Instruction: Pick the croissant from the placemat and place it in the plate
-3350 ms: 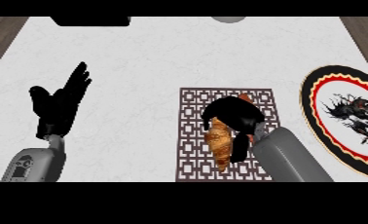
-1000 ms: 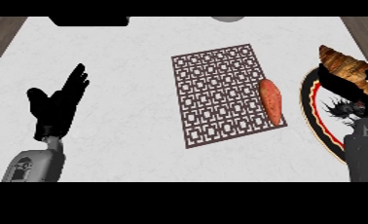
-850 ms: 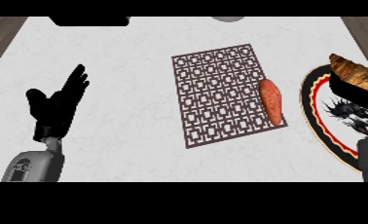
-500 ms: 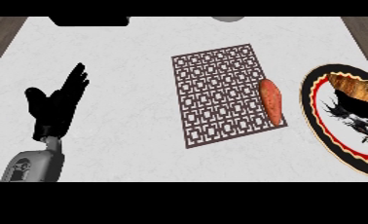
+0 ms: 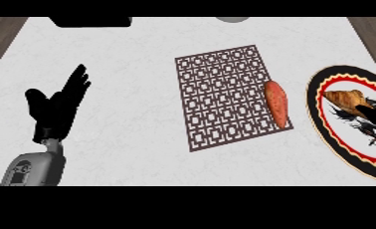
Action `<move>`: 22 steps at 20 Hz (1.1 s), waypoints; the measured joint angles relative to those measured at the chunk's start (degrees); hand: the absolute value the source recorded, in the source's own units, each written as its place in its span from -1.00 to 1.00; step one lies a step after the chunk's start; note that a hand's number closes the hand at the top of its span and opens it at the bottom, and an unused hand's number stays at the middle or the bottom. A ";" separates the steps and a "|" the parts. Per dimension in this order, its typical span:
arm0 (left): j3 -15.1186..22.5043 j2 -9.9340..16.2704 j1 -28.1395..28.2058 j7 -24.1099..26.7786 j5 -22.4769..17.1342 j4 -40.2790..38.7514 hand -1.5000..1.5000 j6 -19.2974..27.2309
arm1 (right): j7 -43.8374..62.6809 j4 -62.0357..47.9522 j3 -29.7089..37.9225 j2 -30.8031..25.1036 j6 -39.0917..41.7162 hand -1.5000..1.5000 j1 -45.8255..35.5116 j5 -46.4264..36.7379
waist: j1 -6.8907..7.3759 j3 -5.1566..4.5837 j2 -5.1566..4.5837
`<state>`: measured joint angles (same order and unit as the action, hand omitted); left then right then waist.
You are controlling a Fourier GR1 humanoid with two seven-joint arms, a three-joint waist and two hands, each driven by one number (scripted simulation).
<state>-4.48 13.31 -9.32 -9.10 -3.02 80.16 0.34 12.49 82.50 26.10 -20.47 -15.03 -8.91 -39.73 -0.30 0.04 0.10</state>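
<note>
A pale, faintly marbled counter top (image 5: 140,49) fills the view, with brown wood showing at its upper corners. A dark brown lattice-patterned placemat (image 5: 228,96) lies slightly turned near the middle, with wide bare counter to its left, above it and below it. An orange, elongated sweet potato (image 5: 277,103) lies along the mat's right edge, partly overhanging it. Just to the right, across a narrow strip of counter, a round plate with a black, red and cream rim (image 5: 327,128) runs off the view's right edge. The golden-brown croissant (image 5: 351,100) rests in the plate's upper part, well apart from the mat. The black left hand (image 5: 57,106) shows at the left above its grey forearm (image 5: 33,169), fingers straight and spread upward, holding nothing. A black block (image 5: 92,22) and a grey round object (image 5: 234,19) sit at the far edge.
</note>
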 measured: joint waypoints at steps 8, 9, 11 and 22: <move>-0.03 -0.22 1.23 -0.80 0.05 1.86 0.00 0.00 | -1.45 12.52 1.69 4.84 -0.34 -1.00 -1.43 11.75 | -0.17 -0.05 0.16; -0.10 -0.24 0.82 -0.77 0.16 1.49 0.00 0.09 | -0.94 13.26 2.22 5.86 -0.26 -1.00 -1.39 13.68 | -0.24 -0.07 0.14; 0.04 -0.64 1.28 -0.64 0.40 1.65 0.00 0.40 | 0.41 14.66 3.49 7.11 1.52 -1.00 -0.38 18.22 | -0.33 -0.06 0.15; -0.73 -0.97 1.48 -1.12 0.81 2.52 0.00 -0.75 | -4.88 15.29 12.29 4.27 11.25 -1.00 6.99 36.03 | 0.00 -0.05 -0.02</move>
<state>-5.22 12.34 -7.85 -10.22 -2.21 82.67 -0.40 7.61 97.78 38.39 -16.20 -3.78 -1.92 -3.70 -0.30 -0.01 0.08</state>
